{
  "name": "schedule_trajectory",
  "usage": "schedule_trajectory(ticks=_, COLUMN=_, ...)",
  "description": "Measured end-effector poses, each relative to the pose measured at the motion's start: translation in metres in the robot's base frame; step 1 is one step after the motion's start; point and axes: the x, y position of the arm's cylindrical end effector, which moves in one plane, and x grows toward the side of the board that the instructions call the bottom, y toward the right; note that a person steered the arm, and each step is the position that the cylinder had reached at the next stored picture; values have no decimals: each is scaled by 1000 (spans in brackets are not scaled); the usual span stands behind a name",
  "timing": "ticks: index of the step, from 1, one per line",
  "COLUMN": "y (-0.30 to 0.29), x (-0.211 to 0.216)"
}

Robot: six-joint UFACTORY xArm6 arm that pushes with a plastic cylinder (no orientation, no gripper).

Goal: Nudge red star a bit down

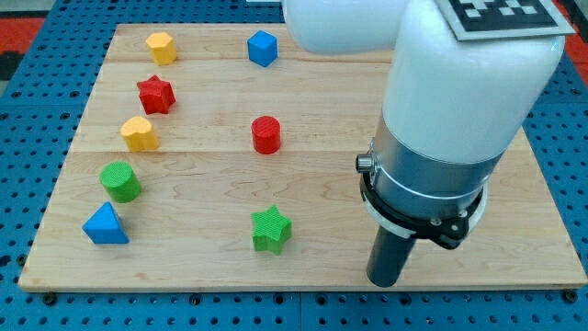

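Camera view: we see a wooden worktop [312,267] on a blue pegboard [28,138], with our white arm [459,83] coming in from the upper right of the frame. Our tool is just a straight dark rod [390,257], so nothing to open or close and it holds nothing. My tip [384,283] sits near the bottom edge of the worktop, lower right of centre, not touching any block.

Red star [156,94] is in the upper left of the frame, well apart from my tip. Yellow hexagon block [161,47] sits above it, near the worktop's top edge. Yellow heart-like block [140,133] is just below the red star, slightly to the left, apart from it. Green cylinder [120,181] is lower again on the left side. Blue triangle block [105,224] is near the lower left corner, just below the green cylinder.

Blue block [263,48], roughly cube or hexagon shaped, we cannot tell which, is top centre. Red cylinder [265,134] stands mid-frame. Green star [271,229] is bottom centre, the nearest block to my tip, lying to the tip's left with a clear gap.

Black and white marker tag [505,14] shows on the arm at the top right of the frame.
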Motion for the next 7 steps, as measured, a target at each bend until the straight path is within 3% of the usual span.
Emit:
schedule_trajectory(ticks=3, y=-9, x=4)
schedule_trajectory(ticks=4, y=-36, x=-25)
schedule_trajectory(ticks=5, y=-26, x=-94)
schedule_trajectory(ticks=7, y=-107, x=-251)
